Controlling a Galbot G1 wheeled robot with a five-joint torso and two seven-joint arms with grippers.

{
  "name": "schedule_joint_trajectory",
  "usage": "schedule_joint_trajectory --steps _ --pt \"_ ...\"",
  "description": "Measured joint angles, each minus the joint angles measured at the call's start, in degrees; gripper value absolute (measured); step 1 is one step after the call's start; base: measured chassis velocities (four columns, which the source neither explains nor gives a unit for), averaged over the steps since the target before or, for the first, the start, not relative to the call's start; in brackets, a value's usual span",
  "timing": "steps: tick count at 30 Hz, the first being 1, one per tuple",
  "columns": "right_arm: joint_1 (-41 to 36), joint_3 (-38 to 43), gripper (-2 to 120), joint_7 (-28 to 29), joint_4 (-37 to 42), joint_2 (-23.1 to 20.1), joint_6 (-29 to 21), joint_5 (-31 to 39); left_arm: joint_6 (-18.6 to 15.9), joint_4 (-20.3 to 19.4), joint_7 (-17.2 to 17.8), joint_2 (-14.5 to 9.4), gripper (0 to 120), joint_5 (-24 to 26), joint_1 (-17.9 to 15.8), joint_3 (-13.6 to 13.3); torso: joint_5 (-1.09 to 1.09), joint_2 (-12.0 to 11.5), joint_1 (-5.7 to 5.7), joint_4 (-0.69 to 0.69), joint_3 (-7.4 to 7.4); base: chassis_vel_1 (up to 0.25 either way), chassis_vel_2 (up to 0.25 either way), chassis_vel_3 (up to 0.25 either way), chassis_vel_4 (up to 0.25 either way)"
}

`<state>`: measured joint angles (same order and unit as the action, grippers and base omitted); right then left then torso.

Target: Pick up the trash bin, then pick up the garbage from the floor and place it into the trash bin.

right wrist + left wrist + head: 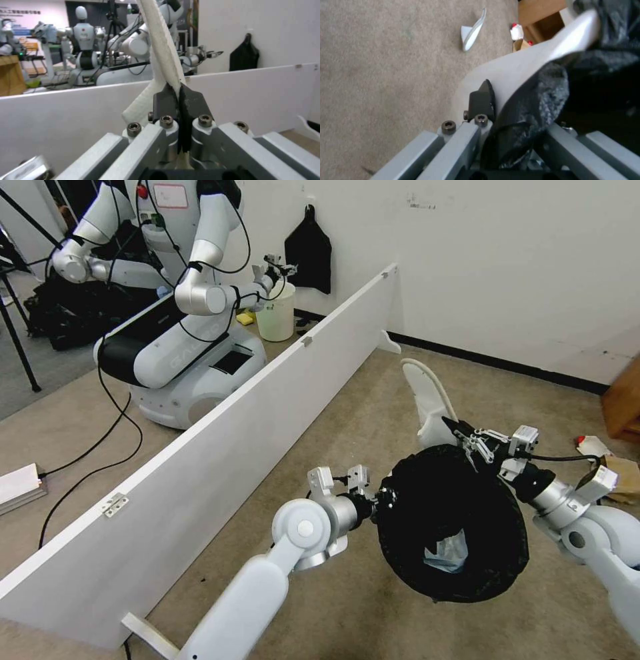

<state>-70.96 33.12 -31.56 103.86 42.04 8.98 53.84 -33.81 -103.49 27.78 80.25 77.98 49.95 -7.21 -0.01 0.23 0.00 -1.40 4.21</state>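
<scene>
A: Head view, lower middle of the frame: trash bin (453, 527) hanging in the air, mouth tipped toward the camera, black bag (427, 493) lining it, something pale at the bottom.

B: Held how?

A: By the left gripper (381, 499), clamped tight on the rim at the bin's left edge; in the left wrist view, one pad outside on the white wall (520, 72), bag bunched between the bars. Thin grip, so a risk of slipping on loose plastic and dropping the bin.

B: And the right gripper (467, 437)?

A: At the bin's upper right edge, pinched shut on a white slipper (430, 400) standing up above the rim. In the right wrist view, pads (166, 102) together on the slipper's edge.

B: Other risks?

A: Slipper long and floppy, bin tilted: could catch the rim and fall back to the carpet (333, 400) if let go too early. More litter (610, 460) waiting at the right edge, near brown furniture (623, 407).
</scene>
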Motion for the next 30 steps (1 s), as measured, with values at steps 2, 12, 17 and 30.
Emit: schedule_joint_trajectory --steps 2,12,17,30 --pt "0.39 -0.15 0 0.68 -0.19 0.34 0.18 -0.29 0.0 0.01 -0.21 -0.14 1 -0.43 0.35 -0.29 0.0 0.0 0.0 0.0 0.0 0.0 0.0 0.0 0.0" --pt "2.9 -0.83 0 2.6 -1.12 1.86 0.63 -0.9 0.08 0.33 -0.54 -0.14 0 -1.35 0.71 -0.74 0.0 0.0 0.0 0.0 0.0 0.0 0.0 0.0 0.0" --pt "4.76 -1.57 0 4.0 -1.51 3.05 0.72 -1.28 0.05 0.74 -0.75 -0.02 0 -1.83 0.83 -0.84 0.0 0.0 0.01 0.0 0.0 0.0 0.0 0.0 0.0" --pt "8.89 -4.01 0 5.43 -3.83 6.09 1.29 -2.34 0.0 2.07 -1.75 0.37 0 -3.59 0.89 -0.85 0.0 0.0 0.0 0.0 0.0 0.0 0.0 0.0 0.0"
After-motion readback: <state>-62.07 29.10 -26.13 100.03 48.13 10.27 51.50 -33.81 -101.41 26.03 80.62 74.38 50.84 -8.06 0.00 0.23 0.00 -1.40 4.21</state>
